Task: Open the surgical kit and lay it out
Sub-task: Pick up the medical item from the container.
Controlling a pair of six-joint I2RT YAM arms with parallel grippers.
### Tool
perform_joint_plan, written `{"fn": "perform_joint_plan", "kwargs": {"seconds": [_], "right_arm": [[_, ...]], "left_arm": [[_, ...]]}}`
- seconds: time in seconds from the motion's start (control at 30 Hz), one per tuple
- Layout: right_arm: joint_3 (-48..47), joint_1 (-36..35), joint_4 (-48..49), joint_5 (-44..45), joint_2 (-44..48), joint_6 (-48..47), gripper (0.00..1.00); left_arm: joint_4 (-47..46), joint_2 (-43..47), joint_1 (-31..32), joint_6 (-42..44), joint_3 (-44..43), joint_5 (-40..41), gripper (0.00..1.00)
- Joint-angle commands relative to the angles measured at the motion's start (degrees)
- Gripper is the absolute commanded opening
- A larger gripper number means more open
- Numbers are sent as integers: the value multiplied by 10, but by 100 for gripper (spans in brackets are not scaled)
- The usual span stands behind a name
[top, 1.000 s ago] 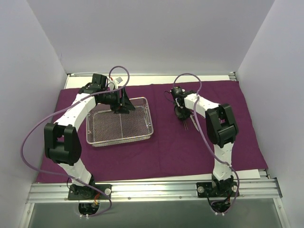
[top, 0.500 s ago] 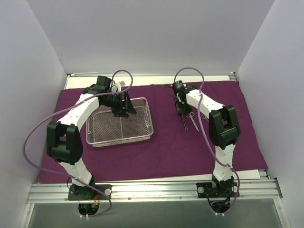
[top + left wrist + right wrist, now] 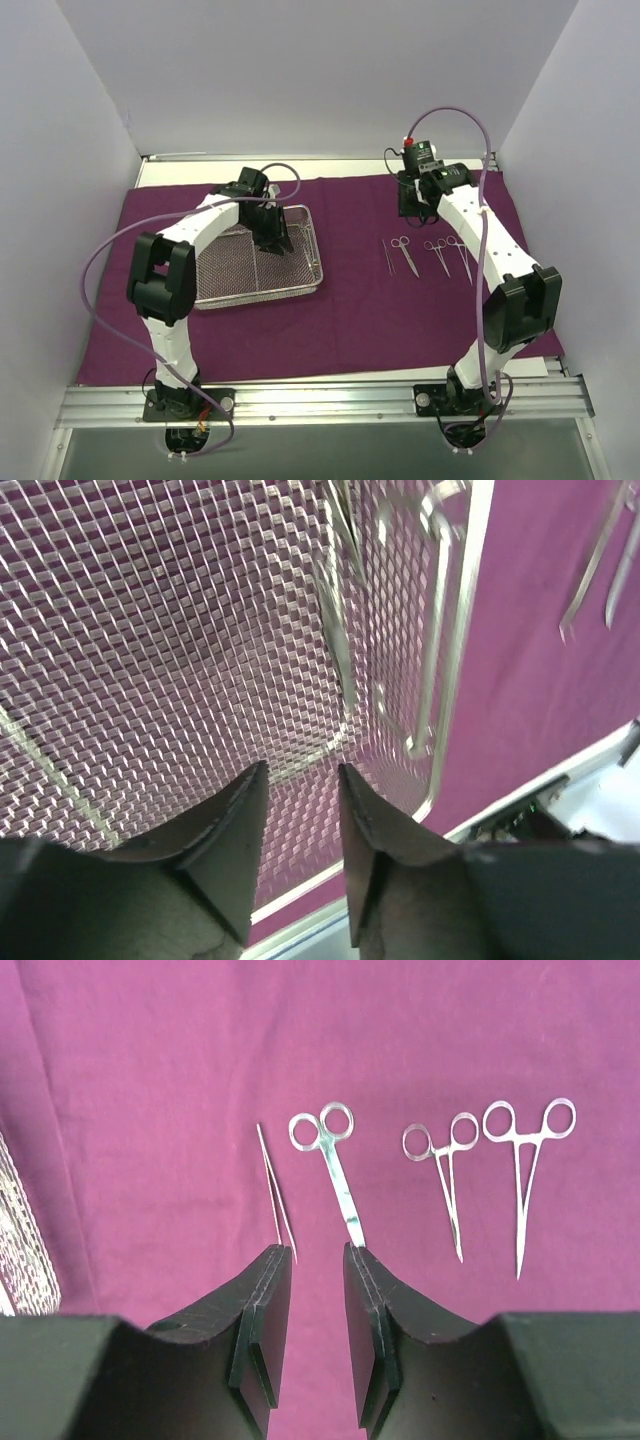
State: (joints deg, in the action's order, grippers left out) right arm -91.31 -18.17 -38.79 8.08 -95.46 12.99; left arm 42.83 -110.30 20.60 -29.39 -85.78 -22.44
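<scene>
Jaws slightly parted and empty on both arms, the left gripper (image 3: 302,770) hangs over the mesh tray (image 3: 225,275), a thin steel tool (image 3: 335,630) lying lengthwise just ahead, far from the right gripper (image 3: 315,1252).

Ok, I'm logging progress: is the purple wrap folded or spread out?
Spread out: the purple wrap lies flat and open, with the mesh tray and four instruments resting on it.

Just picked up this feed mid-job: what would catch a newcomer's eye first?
A dark purple cloth lies spread across the workspace. On its right half, four thin steel instruments lie in a row, the right gripper open near them. On the left sits a rectangular silver wire-mesh tray, the left gripper open over it.
</scene>
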Motion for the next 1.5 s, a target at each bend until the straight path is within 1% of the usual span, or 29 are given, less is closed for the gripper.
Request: {"fn": "perform_joint_plan", "kwargs": {"seconds": [0.0, 0.1, 0.33, 0.5, 0.93, 1.13, 1.33, 1.37, 1.43, 1.47], "right_arm": [[29, 4, -46, -1, 28, 11, 29], [41, 9, -52, -2, 45, 11, 29], [46, 23, -67, -8, 79, 4, 29], [48, 31, -74, -10, 94, -5, 29], [65, 54, -73, -26, 106, -39, 28], [67, 61, -73, -31, 111, -53, 28], [67, 66, -72, -33, 113, -57, 27], [67, 66, -72, -34, 115, -57, 27], [68, 66, -72, -34, 116, -58, 27], [68, 66, -72, -34, 116, -58, 27]], "left_arm": [[-26, -27, 15, -36, -54, 40, 40], [-20, -54, 30, -50, -87, 69, 40], [-15, -90, 45, -91, -126, 123, 40], [10, -121, 51, -103, -157, 139, 41], [40, -163, 85, -119, -192, 180, 41], [60, -178, 93, -128, -193, 206, 40], [59, -184, 96, -130, -170, 218, 32], [54, -183, 97, -130, -164, 216, 27], [45, -183, 96, -127, -158, 213, 21], [45, -182, 97, -125, -159, 210, 14]]}}
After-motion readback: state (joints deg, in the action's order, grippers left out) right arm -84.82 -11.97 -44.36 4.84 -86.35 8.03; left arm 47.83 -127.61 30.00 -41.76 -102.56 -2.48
